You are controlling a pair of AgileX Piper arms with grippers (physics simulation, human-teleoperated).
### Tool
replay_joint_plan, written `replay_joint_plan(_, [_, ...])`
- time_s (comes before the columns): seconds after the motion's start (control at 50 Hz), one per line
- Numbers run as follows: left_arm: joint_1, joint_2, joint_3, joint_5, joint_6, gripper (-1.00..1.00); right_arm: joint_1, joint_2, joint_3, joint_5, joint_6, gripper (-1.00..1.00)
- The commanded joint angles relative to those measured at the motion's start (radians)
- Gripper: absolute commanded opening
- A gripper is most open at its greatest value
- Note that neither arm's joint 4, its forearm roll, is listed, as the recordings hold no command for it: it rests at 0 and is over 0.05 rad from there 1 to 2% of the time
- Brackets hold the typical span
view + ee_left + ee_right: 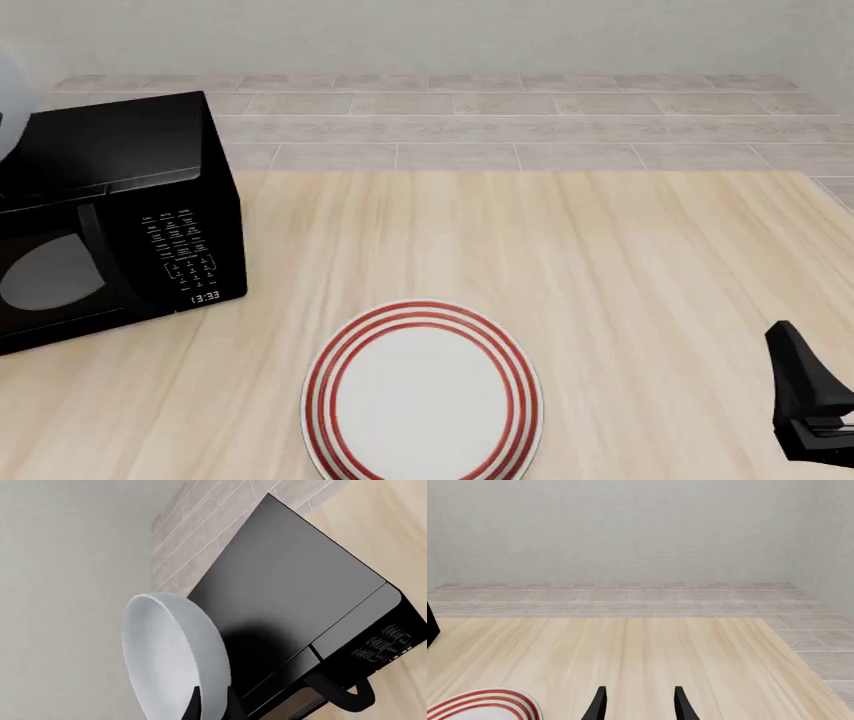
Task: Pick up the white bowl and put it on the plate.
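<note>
At far left, the white bowl (pixel 175 655) hung in the air above the black microwave (pixel 114 215), the left gripper (pixel 213 705) pinching its rim between both fingers. Glossy, rigid and presumably breakable, the bowl looked liable to slip or swing from so narrow an edge hold; the grip's depth could not be judged. The plate (pixel 422 393) lay bare on the table (pixel 641 270), well apart. At right, the right gripper (pixel 639 707) idled, fingers spread, empty.
</note>
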Motion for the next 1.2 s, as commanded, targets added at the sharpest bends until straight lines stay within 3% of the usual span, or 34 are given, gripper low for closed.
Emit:
replay_joint_plan(0.02, [0.0, -0.071, -0.021, 0.062, 0.022, -1.0, 0.0, 0.0, 0.0, 0.0, 0.0, 1.0])
replay_joint_plan(0.28, [-0.005, -0.187, -0.073, 0.188, 0.038, -1.0, 0.0, 0.0, 0.0, 0.0, 0.0, 1.0])
replay_joint_plan(0.6, [-0.039, -0.29, -0.015, 0.239, 0.057, -1.0, 0.0, 0.0, 0.0, 0.0, 0.0, 1.0])
replay_joint_plan(0.92, [-0.197, -0.378, 0.011, 0.357, 0.016, -1.0, 0.0, 0.0, 0.0, 0.0, 0.0, 1.0])
replay_joint_plan(1.2, [-0.356, -0.381, 0.004, 0.39, -0.027, -1.0, 0.0, 0.0, 0.0, 0.0, 0.0, 1.0])
